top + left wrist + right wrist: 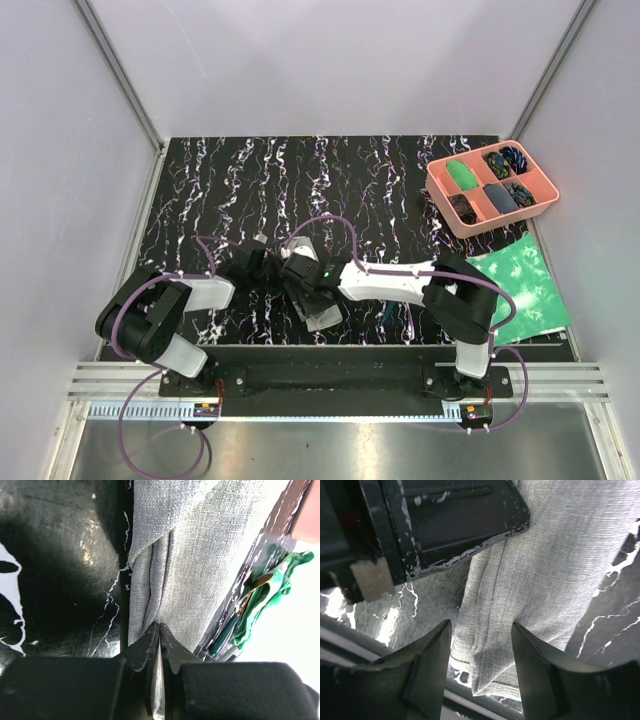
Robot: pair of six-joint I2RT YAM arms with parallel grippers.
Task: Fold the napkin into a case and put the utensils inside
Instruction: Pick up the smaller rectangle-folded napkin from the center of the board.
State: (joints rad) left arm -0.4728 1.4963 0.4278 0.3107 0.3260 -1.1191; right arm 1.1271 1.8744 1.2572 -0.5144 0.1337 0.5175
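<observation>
Currently the napkin [200,555] lies near the front edge of the counter [250,190], on its black, white-veined surface, where the two arms meet. It is folded lengthwise, with a layered seam running along it. The left pincer [159,630] is pressed together on that seam, pinching a ridge of the grey cloth between its tips. The right pincer [481,650] is spread, one finger on each side of the napkin's narrow folded end; whether the fingers touch the cloth I cannot tell.

From above, little of the napkin shows. The left arm [190,295] and the right arm [390,280] reach in from either side and their wrists cover it, leaving only a small grey patch at each end. In the right wrist view, the scuffed black body of the left arm fills the upper left and hides part of the cloth.

The utensils [226,632] lie on the counter just beside the napkin's long edge, outside the fold; a dark teal handle and a brownish one can be made out. Farther right lies a green-and-white mottled sheet [520,285]. Behind it, at the far right of the counter, stands a pink compartmented tray [520,213] holding a green oval piece and several dark patterned ones, well apart from the napkin.
</observation>
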